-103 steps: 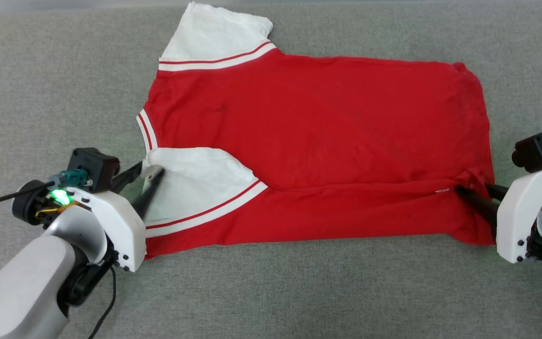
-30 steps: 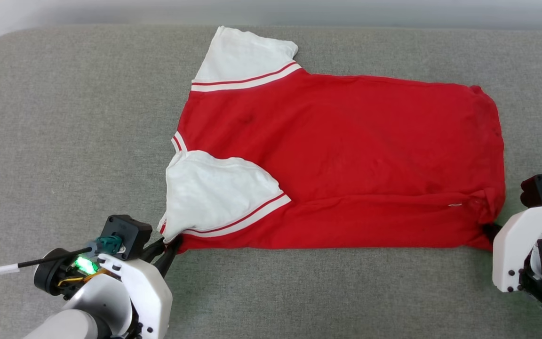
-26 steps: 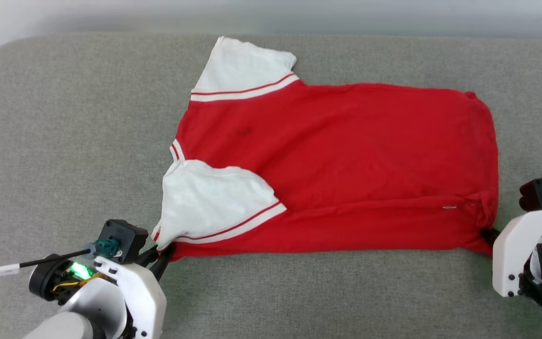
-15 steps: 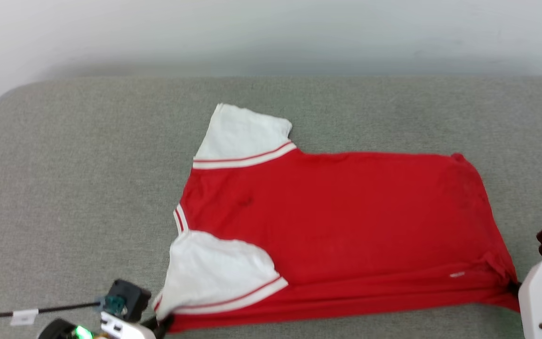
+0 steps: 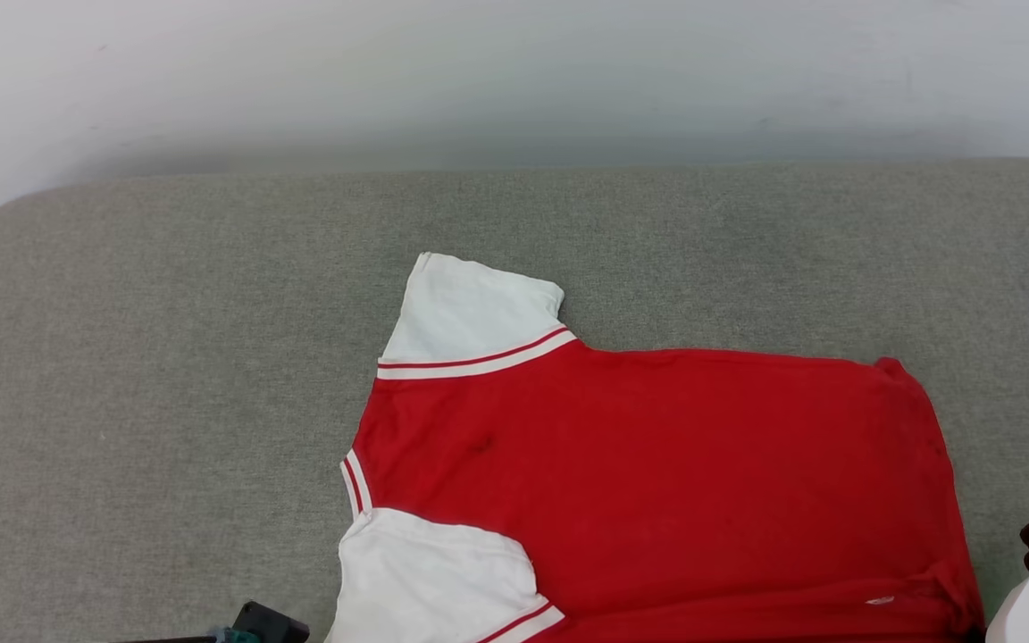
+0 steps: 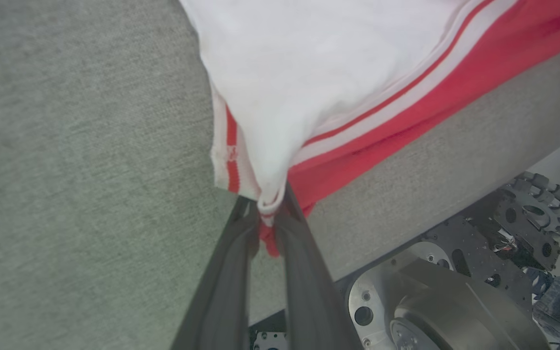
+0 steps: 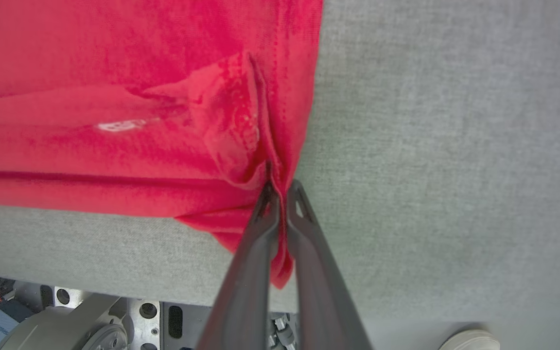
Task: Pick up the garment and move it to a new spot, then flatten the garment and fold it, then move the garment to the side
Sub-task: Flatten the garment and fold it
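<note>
Head camera looks down; both wrist cameras (close) share the garment (image 5: 657,464).

My fingers (image 6: 221,291) look matt dark plastic; the shirt (image 5: 657,464) soft smooth cloth; the cushion (image 5: 166,357) coarse matt weave.

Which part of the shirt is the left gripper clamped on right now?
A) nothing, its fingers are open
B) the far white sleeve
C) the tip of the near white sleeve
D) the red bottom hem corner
C: in the left wrist view the left gripper is shut on the bunched tip of the white sleeve at the near edge of the shirt.
</note>
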Robot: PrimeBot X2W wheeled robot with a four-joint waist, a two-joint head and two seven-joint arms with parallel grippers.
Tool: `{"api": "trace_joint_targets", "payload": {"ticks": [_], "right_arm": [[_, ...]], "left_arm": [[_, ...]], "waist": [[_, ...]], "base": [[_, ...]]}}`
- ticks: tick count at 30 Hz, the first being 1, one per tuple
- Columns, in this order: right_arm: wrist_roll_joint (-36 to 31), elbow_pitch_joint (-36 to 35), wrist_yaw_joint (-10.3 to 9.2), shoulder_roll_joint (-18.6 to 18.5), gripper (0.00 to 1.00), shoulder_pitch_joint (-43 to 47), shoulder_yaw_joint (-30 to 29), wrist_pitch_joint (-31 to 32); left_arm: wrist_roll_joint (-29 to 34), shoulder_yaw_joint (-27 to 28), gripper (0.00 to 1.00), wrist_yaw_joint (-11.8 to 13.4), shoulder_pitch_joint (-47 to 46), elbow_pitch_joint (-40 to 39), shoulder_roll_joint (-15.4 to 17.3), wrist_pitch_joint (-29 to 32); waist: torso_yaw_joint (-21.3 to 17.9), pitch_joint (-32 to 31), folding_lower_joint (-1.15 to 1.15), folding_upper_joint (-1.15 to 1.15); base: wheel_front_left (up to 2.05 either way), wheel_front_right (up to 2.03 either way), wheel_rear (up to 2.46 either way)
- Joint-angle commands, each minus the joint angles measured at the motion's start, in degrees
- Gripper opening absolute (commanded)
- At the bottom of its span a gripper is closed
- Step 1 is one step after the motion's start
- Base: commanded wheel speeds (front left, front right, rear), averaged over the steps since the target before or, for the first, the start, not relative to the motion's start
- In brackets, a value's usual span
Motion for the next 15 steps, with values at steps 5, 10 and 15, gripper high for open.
{"api": "trace_joint_targets", "payload": {"ticks": [5, 10, 15], "right_arm": [[-0.07, 2.50, -0.09, 0.60, 1.00, 0.10, 0.44, -2.98], [0.09, 1.70, -0.07, -0.16, 1.00, -1.36, -0.35, -5.82], [2.08, -5.46, -0.06, 0.68, 1.00, -4.14, -2.58, -17.36]], "left_arm": [[-0.05, -0.24, 1.00, -1.74, -0.19, 4.06, -1.69, -2.49], [0.86, 1.04, 1.00, -2.31, -1.48, 5.10, -2.84, -6.64], [3.06, 7.07, 1.00, 0.12, -2.89, 2.59, -5.19, -20.41]], "waist": [[-0.13, -0.51, 0.00, 0.00], [-0.09, -1.69, 0.00, 0.00], [0.15, -3.68, 0.00, 0.00]], "base": [[0.00, 0.00, 0.00], [0.00, 0.00, 0.00], [0.00, 0.00, 0.00]]}}
